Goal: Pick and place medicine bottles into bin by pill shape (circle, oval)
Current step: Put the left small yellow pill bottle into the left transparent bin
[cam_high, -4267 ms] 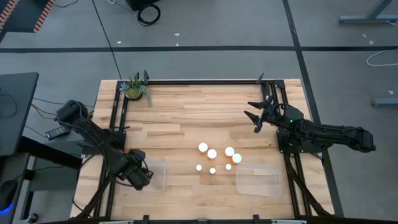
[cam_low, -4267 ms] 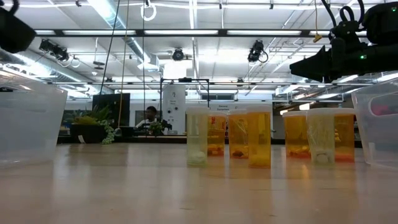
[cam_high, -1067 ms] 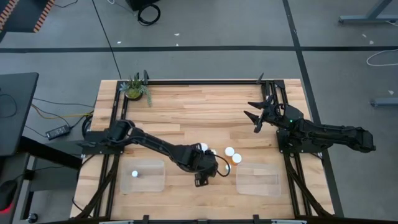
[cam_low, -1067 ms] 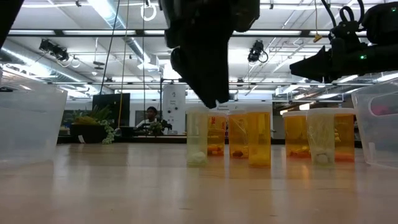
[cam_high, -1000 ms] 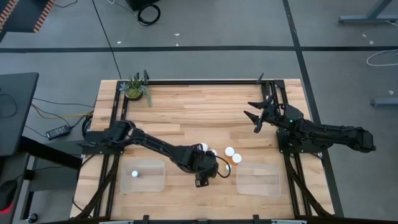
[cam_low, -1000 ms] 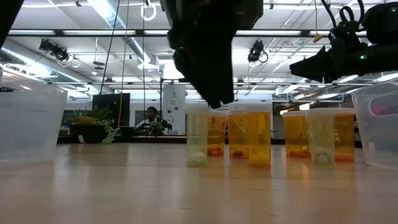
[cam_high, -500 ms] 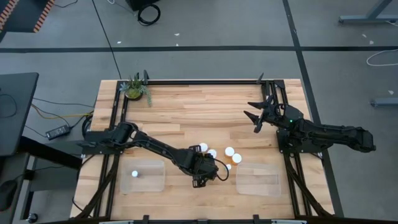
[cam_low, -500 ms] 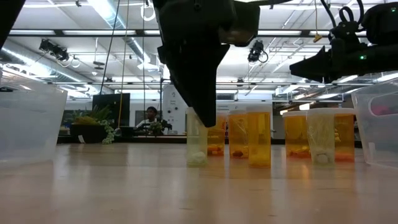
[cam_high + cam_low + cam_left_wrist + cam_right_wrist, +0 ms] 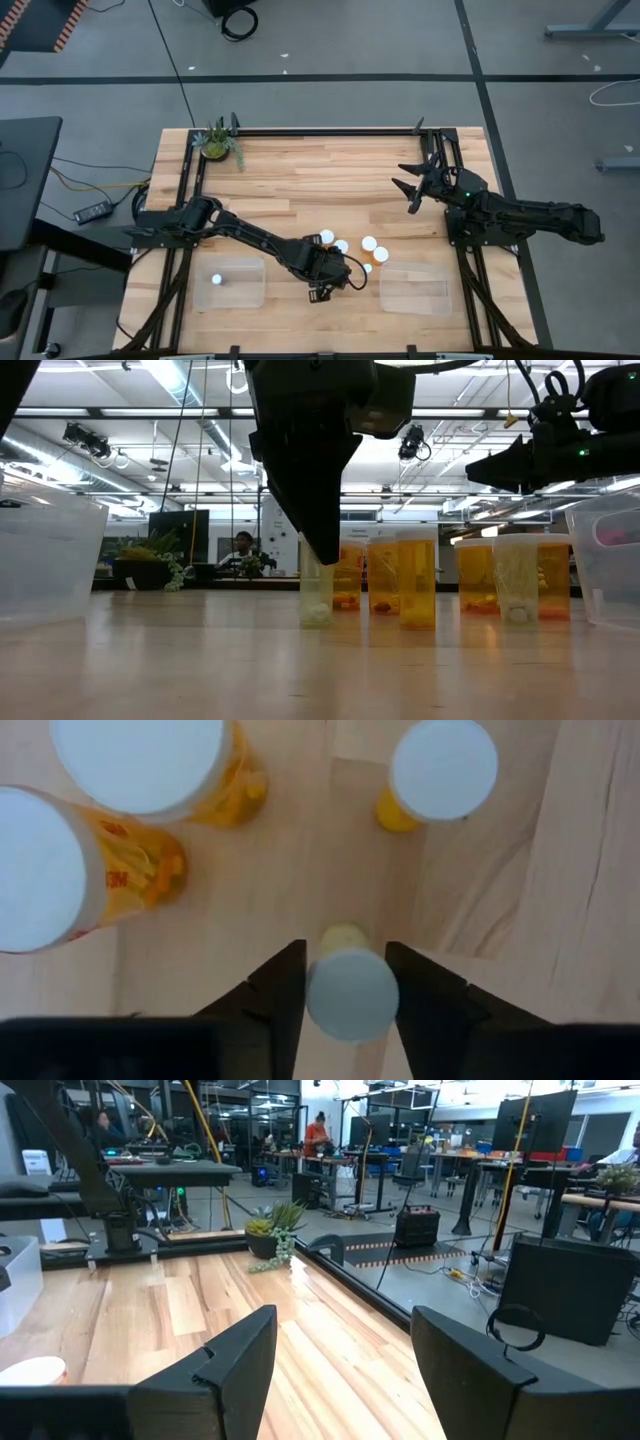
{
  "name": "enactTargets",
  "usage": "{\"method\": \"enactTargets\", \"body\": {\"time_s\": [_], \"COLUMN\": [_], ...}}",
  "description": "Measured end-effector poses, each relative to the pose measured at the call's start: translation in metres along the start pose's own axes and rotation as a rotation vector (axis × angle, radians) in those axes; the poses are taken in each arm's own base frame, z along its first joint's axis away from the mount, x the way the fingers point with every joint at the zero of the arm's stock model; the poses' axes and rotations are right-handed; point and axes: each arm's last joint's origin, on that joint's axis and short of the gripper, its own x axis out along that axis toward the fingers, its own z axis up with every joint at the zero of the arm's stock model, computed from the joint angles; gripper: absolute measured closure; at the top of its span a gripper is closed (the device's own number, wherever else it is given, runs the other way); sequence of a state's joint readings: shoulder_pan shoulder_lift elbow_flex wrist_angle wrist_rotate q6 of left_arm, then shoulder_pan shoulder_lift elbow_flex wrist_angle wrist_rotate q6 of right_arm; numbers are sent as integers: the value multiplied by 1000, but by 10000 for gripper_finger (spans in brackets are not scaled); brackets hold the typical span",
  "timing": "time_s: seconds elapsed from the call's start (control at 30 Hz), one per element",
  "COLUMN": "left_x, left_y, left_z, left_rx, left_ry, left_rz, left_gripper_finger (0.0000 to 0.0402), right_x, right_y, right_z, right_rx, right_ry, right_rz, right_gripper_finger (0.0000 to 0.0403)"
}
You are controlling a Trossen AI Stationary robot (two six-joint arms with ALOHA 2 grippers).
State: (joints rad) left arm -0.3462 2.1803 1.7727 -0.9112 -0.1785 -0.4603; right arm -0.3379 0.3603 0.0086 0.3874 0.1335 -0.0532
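In the high view we see the left gripper (image 9: 322, 278) low-centre of the frame, reached out over the cluster of medicine bottles (image 9: 369, 243) on the table (image 9: 300, 180). The arm hides part of the cluster, so we can't count every cap there; only a few white discs show clear, just right of the gripper.

The left wrist view is clearer: the two dark fingers (image 9: 275, 990) stand apart w/ a small bottle (image 9: 351, 992) between them, white cap up, yellowish body just showing behind it. Fingers sit close on either side of the cap, but we can't tell if they touch it. Two larger amber bottles (image 9: 150, 765) are cut off at the upper left of that frame; another small bottle (image 9: 440, 772) sits upper right.

Low view: the left gripper's dark bulk (image 9: 310, 450) comes down from the top centre and covers the top of the leftmost bottle (image 9: 317, 595). The other amber bottles stand in a row to its right, some overlapping.

The left bin (image 9: 232, 283), lower left of the high view, has one white-capped bottle (image 9: 217, 280) in it. The right bin (image 9: 415, 290), lower right, is clear plastic and we can't make out any contents.

Right gripper (image 9: 412, 187) hangs at the right-centre of the high view, well apart from the bottles, fingers spread wide, nothing between them. A small plant (image 9: 218, 142) sits at the table's upper-left corner.
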Motion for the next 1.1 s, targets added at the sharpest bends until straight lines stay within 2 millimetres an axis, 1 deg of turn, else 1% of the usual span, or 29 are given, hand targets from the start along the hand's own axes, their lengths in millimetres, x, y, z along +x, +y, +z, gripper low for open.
{"method": "enactTargets", "body": {"time_s": [0.13,0.3,0.4,0.57,0.67,0.87,1.1], "left_x": [0,-1,-7,-23,-33,-50,-68], "left_y": [0,0,-2,-11,-19,-34,-44], "left_z": [0,0,2,-1,-7,-19,-40], "left_rx": [-6,-20,-41,-73,-98,-162,-201], "left_ry": [1,7,12,59,100,147,224], "left_rz": [-1,-6,-25,-33,-18,12,83], "left_gripper_finger": [274,265,263,276,275,261,275], "right_x": [0,0,0,0,0,0,0], "right_y": [0,0,0,0,0,0,0], "right_z": [0,0,0,0,0,0,0], "right_rx": [0,0,0,0,0,0,0], "right_ry": [0,0,0,0,0,0,0], "right_rz": [0,0,0,0,0,0,0], "right_gripper_finger": [164,164,164,164,164,164,164]}}
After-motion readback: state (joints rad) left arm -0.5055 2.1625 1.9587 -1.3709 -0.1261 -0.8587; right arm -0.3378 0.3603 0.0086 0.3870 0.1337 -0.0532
